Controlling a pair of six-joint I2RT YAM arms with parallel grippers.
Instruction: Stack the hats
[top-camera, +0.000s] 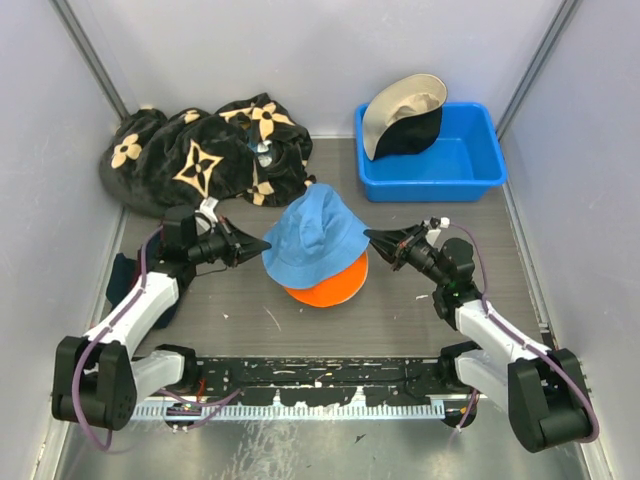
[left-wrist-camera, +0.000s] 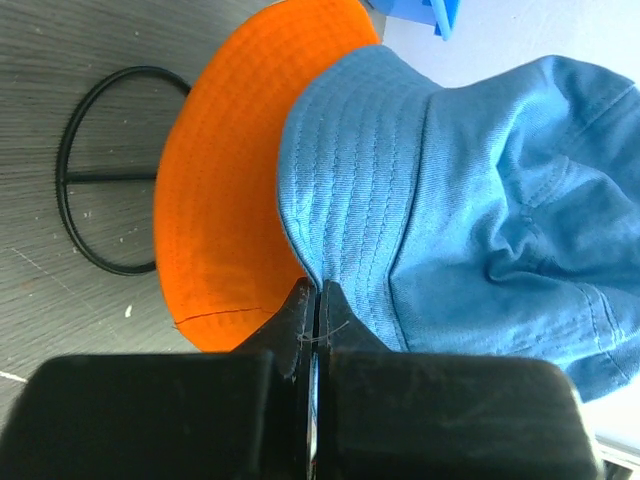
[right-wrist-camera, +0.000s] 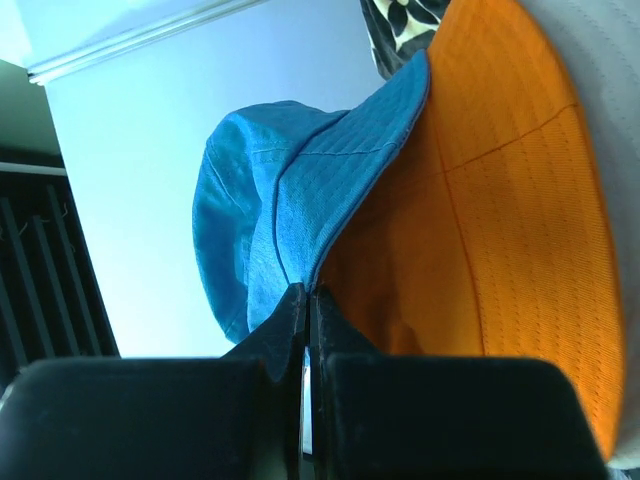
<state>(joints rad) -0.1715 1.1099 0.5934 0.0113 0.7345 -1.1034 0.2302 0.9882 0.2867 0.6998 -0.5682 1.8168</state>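
Blue fabric hat (top-camera: 316, 238), crown up, is laid over the orange hat (top-camera: 330, 287) at the middle of the table (top-camera: 400, 315), brim drawn widest left to right. Opposite brim edges are pinched by the left gripper (top-camera: 262, 247) and right gripper (top-camera: 368, 237), jaws closed on cloth.

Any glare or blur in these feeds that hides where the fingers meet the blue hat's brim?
Top external: even light, soft shadows, blue hat and orange hat both sharp. Left wrist: stitching crisp, left gripper body dark and soft, wall at top right washed out. Right wrist: bright wall behind, right gripper nearly a silhouette, but the brim at its tips reads clearly.
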